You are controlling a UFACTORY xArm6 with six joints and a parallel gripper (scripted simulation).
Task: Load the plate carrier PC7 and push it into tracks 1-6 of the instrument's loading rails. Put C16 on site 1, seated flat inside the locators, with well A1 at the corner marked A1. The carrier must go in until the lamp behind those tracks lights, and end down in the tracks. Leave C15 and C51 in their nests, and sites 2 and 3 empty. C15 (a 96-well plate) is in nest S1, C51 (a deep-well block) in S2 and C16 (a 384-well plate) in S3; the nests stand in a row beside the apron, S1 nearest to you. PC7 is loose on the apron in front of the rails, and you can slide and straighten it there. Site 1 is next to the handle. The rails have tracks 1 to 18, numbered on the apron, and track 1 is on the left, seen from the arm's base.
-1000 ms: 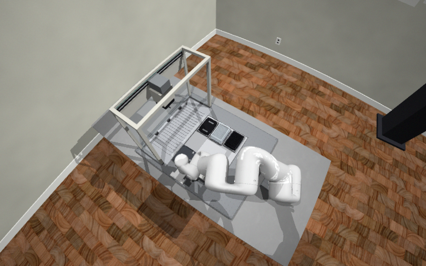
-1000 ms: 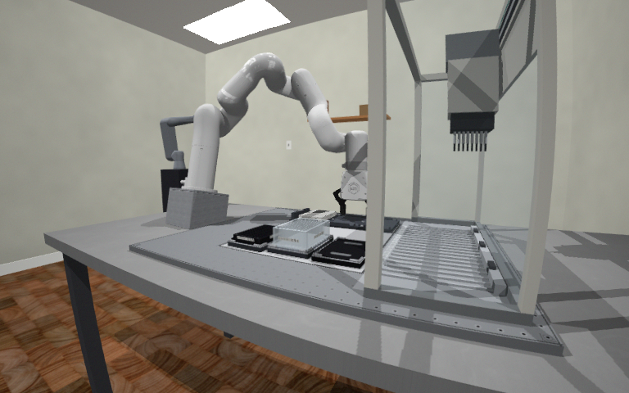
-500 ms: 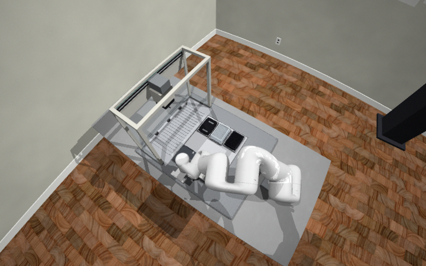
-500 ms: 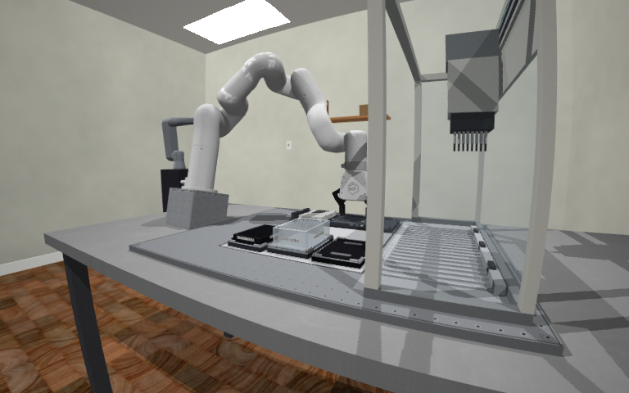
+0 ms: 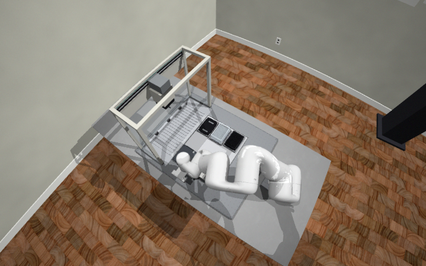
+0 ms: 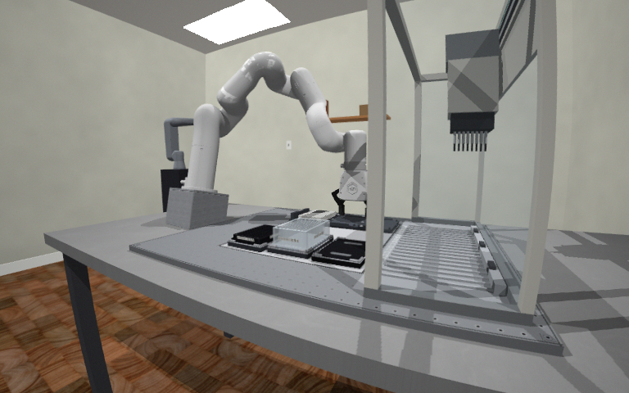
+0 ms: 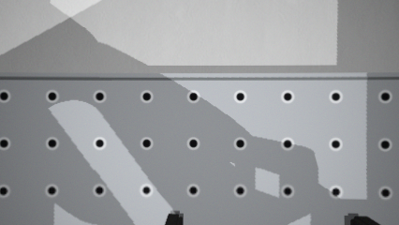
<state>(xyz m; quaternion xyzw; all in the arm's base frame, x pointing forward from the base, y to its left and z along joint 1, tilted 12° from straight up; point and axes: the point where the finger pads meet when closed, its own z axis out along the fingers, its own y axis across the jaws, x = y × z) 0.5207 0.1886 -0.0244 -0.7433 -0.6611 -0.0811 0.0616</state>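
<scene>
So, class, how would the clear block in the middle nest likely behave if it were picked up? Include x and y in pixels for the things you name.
The clear block (image 5: pixel 221 133) (image 6: pixel 301 235) looks stiff, its walls straight and corners crisp. It seems unlikely to tip, being broader than it is tall. Its smooth-looking sides might slip under a light grip.

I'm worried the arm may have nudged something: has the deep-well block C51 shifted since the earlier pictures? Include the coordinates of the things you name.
No, C51 (image 5: pixel 221 133) (image 6: pixel 301 234) shows no shift: in the exterior view it stands equally far left of the near frame post (image 6: pixel 374 185).
</scene>
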